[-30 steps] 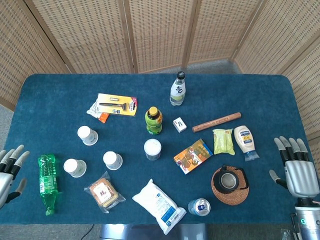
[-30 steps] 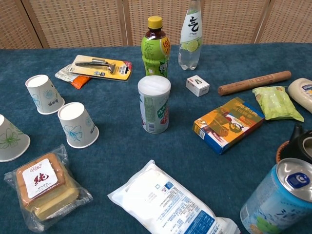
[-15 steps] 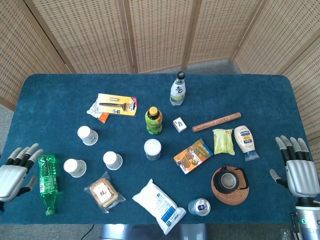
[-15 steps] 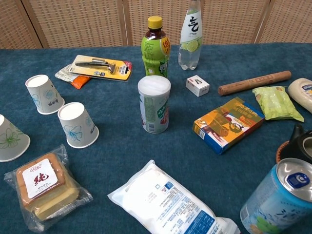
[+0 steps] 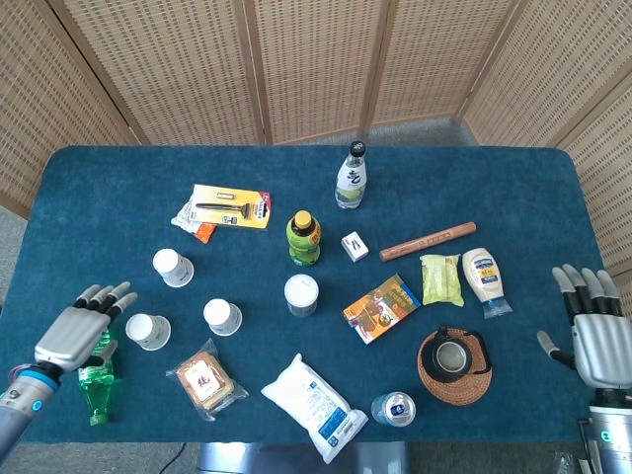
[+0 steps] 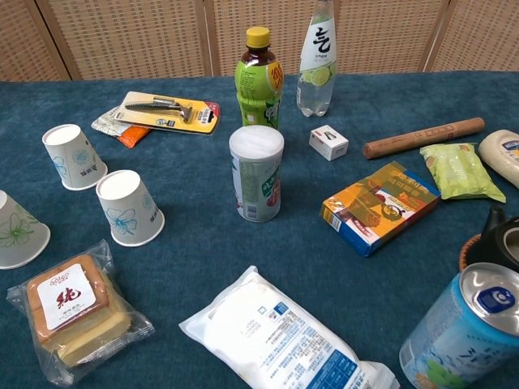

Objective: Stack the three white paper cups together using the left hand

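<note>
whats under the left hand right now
The left hand hangs over the green plastic bottle lying on the blue table. Only the bottle's lower part and cap end show; its upper part is covered by the hand.

Three white paper cups point(image 5: 176, 267) point(image 5: 223, 317) point(image 5: 148, 331) with faint floral prints, upside down, unstacked, apart on blue cloth

Both pictures are bright and sharp with soft even light, tiny shadows, and a shiny spot on the can point(image 6: 495, 300)
</note>
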Tool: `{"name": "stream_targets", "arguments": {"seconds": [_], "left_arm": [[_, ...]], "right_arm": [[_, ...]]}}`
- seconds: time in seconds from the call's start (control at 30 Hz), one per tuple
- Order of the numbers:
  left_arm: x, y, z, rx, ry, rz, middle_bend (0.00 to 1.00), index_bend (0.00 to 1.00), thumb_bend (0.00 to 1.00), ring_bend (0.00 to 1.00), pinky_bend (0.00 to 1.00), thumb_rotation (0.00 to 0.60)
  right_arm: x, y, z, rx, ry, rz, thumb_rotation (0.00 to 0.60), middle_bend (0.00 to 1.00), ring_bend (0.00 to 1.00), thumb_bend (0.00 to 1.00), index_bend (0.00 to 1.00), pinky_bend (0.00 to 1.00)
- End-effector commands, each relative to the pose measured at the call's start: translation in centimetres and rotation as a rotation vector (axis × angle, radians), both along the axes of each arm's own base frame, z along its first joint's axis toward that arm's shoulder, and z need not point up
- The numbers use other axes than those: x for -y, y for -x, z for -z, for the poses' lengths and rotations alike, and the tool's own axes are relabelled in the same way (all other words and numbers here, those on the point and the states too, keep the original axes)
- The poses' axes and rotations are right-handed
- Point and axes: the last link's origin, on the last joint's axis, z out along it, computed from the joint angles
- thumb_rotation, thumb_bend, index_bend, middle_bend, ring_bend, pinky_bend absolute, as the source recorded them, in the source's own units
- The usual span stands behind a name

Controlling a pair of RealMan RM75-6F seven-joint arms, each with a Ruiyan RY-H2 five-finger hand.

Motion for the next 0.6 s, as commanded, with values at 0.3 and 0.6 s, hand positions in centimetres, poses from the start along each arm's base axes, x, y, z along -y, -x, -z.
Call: {"name": "stream_targets", "arguments": {"seconds": [0.3, 0.6], "left_arm": [[-0.7, -1.1, 0.2, -0.085, 0.001, 0.005, 0.0, 0.0, 0.27, 0.0, 0.0, 0.6], [-2.4, -0.7, 1.5, -0.142, -0.007, 0.005, 0.0, 0.0, 0.27, 0.0, 0.0, 0.6]], "right_arm": [[0.0, 0.0, -0.1, 0.005, 0.002, -0.002, 0.6, 0.0, 0.0, 0.28, 0.0, 0.0], [0.0, -0.2, 0.0, 0.006, 0.001, -0.007, 0.6, 0.0, 0.0, 0.28, 0.0, 0.0]]}}
